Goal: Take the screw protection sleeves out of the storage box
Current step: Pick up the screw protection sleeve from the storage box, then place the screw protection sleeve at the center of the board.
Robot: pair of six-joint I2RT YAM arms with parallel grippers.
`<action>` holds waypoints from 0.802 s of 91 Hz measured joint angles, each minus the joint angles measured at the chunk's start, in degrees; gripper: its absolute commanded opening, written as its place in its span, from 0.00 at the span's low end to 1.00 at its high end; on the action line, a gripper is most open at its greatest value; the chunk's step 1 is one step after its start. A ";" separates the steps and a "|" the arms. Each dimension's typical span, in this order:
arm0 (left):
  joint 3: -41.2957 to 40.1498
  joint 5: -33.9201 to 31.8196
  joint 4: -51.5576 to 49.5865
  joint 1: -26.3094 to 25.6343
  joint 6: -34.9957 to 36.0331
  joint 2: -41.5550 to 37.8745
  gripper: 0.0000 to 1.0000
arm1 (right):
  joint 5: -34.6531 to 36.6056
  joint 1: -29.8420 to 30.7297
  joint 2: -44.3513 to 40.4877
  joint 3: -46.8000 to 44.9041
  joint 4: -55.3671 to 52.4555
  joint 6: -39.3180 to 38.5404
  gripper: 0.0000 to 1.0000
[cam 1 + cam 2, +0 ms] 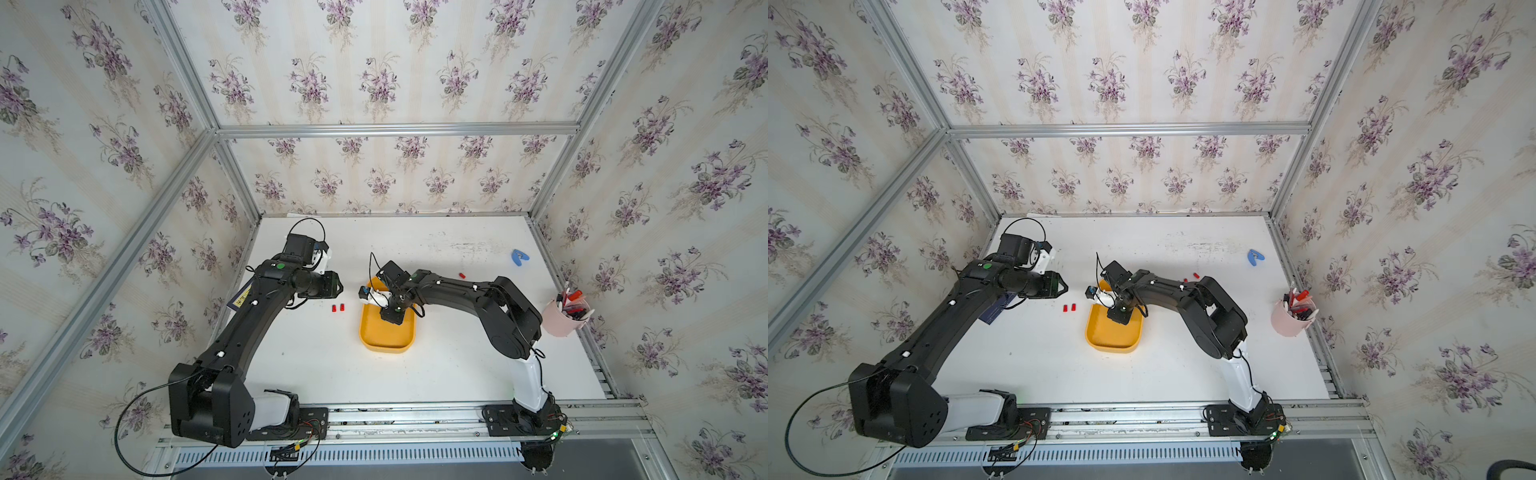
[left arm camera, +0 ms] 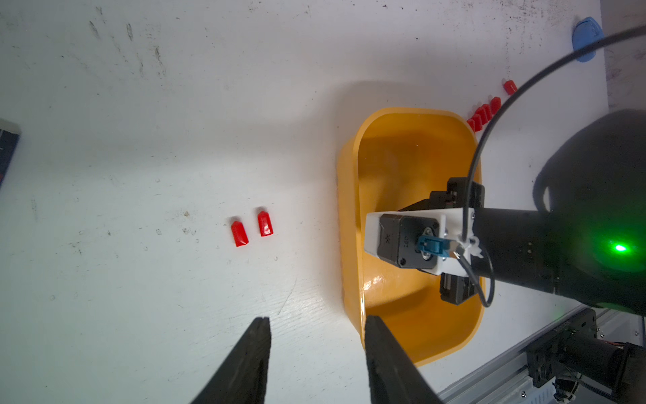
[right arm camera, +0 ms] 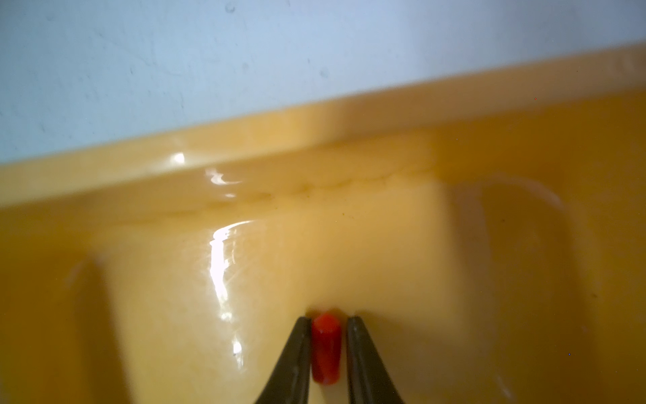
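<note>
Illumination: bright, diffuse, from overhead. In both top views, shadows on the white tabletop [image 1: 415, 374] [image 1: 1142, 374] are faint, and the floral-papered walls [image 1: 83, 166] splay outward under wide-angle perspective. In the right wrist view, white glare streaks the glossy yellow-orange plastic tray [image 3: 384, 245], whose rim is blurred. In the left wrist view, the black fingers [image 2: 250, 360] of the left gripper [image 2: 316, 323] are out of focus, and a green indicator lamp [image 2: 620, 248] blooms.

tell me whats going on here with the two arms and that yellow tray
The right claw is down inside the yellow storage box, pinching one red sleeve on its floor. The left claw hangs open above the table, holding nothing, near two sleeves lying outside the box. A cluster of more sleeves lies on the table past the box's other side.
</note>
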 measured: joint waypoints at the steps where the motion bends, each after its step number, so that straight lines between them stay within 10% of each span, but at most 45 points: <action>1: 0.00 0.00 0.00 0.00 0.00 0.00 0.49 | 0.00 0.00 0.00 -0.04 0.04 0.00 0.21; 73: 0.39 0.22 0.11 0.02 -0.04 -0.07 0.49 | 3.76 -7.06 -14.56 -5.25 2.95 10.12 0.17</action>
